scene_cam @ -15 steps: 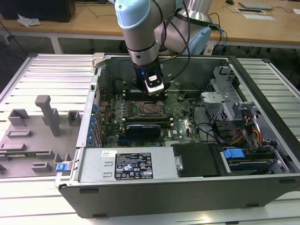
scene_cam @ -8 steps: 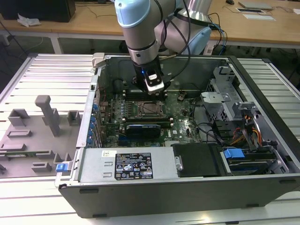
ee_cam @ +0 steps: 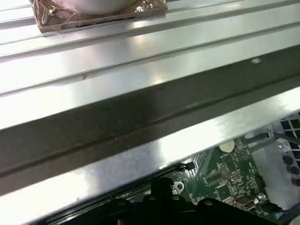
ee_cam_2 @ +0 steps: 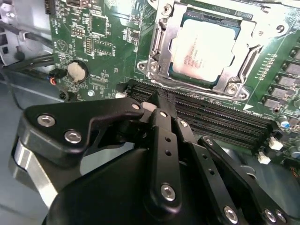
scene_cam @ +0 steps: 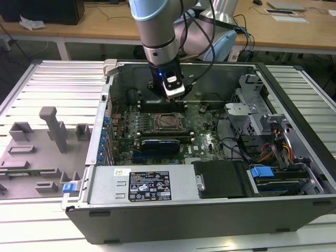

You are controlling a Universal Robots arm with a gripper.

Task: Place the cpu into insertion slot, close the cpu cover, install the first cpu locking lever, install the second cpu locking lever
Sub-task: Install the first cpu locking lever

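The cpu (ee_cam_2: 204, 47), a pale silvery square chip, lies flat in the socket on the green motherboard (ee_cam_2: 108, 42); in the exterior view the socket (scene_cam: 169, 122) is in the middle of the open computer case. The cpu cover (ee_cam_2: 158, 51), a thin silvery frame, lies down around the chip's edges. My gripper (ee_cam_2: 161, 99) hovers above the black memory slots (ee_cam_2: 215, 119) just beside the socket, its black fingers (ee_cam_2: 165, 136) shut together with nothing between them. In the exterior view the gripper (scene_cam: 175, 98) hangs a little behind the socket.
A coin battery (ee_cam_2: 77, 71) sits on the board away from the socket. The case walls (scene_cam: 184, 65) surround the board. A power supply (scene_cam: 147, 185) lies along the front, with a drive cage (scene_cam: 252, 110) and cables at the exterior view's right. Grey fixture blocks (scene_cam: 52, 128) stand on the ribbed table.
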